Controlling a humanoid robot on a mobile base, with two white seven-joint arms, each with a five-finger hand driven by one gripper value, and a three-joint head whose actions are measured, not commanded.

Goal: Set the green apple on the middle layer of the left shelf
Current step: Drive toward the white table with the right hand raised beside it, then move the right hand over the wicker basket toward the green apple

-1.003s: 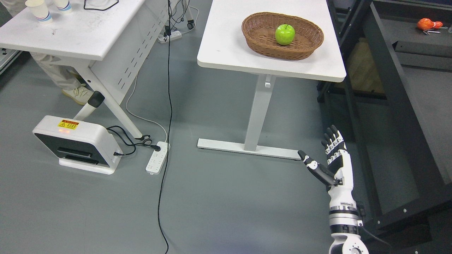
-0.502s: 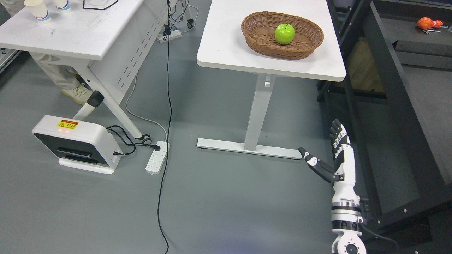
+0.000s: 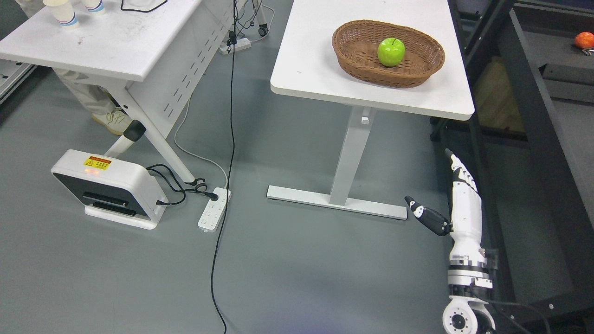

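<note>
The green apple (image 3: 390, 51) sat inside the wicker basket (image 3: 357, 62), resting on its woven floor a little right of centre, stem up. The basket stood on the white table (image 3: 315, 60) toward the table's near right part, at about one o'clock in the head view.

The right hand (image 3: 457, 204) rose from the bottom edge at about five o'clock, over the grey floor (image 3: 287, 269) and below the table's near right corner. It was seen nearly edge-on, its fingers (image 3: 459, 174) held straight and close together, pointing up toward twelve o'clock, with the thumb (image 3: 427, 215) stuck out sideways toward ten o'clock. The hand held nothing. The apple lay well apart from those fingers, up at about eleven o'clock from the fingertips, with the table's edge between them in the picture.

A dark shelf frame (image 3: 533, 120) ran down the right side at three o'clock, just beside the hand. An orange object (image 3: 584, 40) lay on it at the upper right corner.

At nine o'clock a white box-shaped device (image 3: 109, 188) stood on the floor beside a power strip (image 3: 213, 208), and a black cable (image 3: 227, 153) ran down the floor. A second white table (image 3: 111, 41) at eleven o'clock carried paper cups (image 3: 62, 11), with a person's leg and shoe (image 3: 111, 121) under it.
</note>
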